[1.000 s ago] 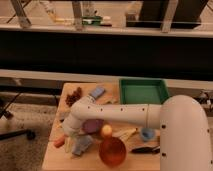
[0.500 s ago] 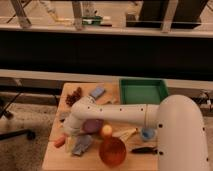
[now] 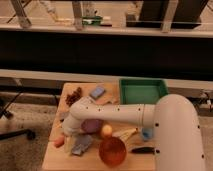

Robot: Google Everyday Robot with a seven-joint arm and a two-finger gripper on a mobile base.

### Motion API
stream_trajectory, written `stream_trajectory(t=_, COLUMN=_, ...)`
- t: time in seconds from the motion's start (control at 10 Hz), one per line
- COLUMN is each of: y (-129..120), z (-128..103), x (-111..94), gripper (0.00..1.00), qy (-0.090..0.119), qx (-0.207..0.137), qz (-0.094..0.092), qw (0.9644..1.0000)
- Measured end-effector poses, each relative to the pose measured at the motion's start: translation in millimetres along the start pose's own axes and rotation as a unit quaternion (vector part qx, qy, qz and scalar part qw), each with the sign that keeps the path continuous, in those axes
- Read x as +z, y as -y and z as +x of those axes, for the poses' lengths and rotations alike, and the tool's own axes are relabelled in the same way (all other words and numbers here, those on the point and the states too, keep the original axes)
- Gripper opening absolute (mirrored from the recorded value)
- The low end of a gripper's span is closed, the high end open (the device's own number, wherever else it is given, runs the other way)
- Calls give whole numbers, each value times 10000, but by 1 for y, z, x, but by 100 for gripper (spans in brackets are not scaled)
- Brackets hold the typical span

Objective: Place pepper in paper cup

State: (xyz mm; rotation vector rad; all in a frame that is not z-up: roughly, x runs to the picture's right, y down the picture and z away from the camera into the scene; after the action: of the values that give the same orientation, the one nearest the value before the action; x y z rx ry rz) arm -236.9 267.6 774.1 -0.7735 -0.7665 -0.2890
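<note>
The pepper [image 3: 59, 141] shows as an orange-red piece near the left edge of the wooden table [image 3: 55, 160], partly hidden by my arm's end. My gripper [image 3: 70, 134] is low over the table, right beside the pepper and left of the purple bowl [image 3: 92, 125]. I cannot tell whether it touches the pepper. The pale shape [image 3: 68, 145] at the arm's end is my gripper's own fingers.
A round yellow-orange fruit [image 3: 106, 131], an orange bowl [image 3: 112, 150], a pale banana-like thing [image 3: 125, 133], a small blue cup [image 3: 146, 133] and a grey-blue packet [image 3: 83, 145] crowd the front. A green bin [image 3: 142, 91], blue sponge [image 3: 97, 91] and dark cluster [image 3: 75, 95] sit behind.
</note>
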Motion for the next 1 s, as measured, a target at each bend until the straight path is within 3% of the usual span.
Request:
stream_trajectory(t=0.6, y=4, z=-5, x=11, gripper=80, qy=-3, qx=21, qz=-58, qw=10000)
stream_trajectory(t=0.7, y=5, z=-6, x=13, gripper=76, qy=2, qx=19, qz=-63, qw=10000)
stream_trajectory(t=1.0, y=6, z=-7, x=15, gripper=48, qy=6, qx=9, qz=-69, qw=10000)
